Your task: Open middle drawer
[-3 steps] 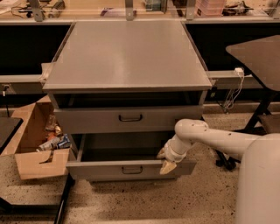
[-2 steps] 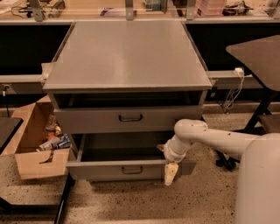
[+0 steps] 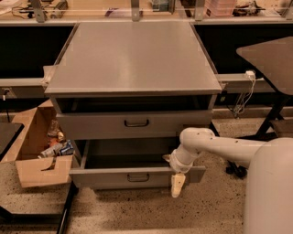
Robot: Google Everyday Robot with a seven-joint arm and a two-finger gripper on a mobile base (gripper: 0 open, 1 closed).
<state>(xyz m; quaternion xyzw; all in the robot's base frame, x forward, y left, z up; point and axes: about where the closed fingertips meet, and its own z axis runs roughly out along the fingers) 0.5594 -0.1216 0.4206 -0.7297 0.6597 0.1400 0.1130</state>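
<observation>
Middle drawer (image 3: 105,177) juts toward camera, front running left-right; claw (image 3: 177,184) at its right, grip unclear.

From above, the camera faces the cabinet (image 3: 132,59) front, tool (image 3: 177,183) lower centre-right.

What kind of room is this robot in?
Probably a workshop or lab: a grey metal cabinet, a cluttered bench behind it, and a cardboard box of scraps. The gripper hangs at the front of the open drawer.
</observation>
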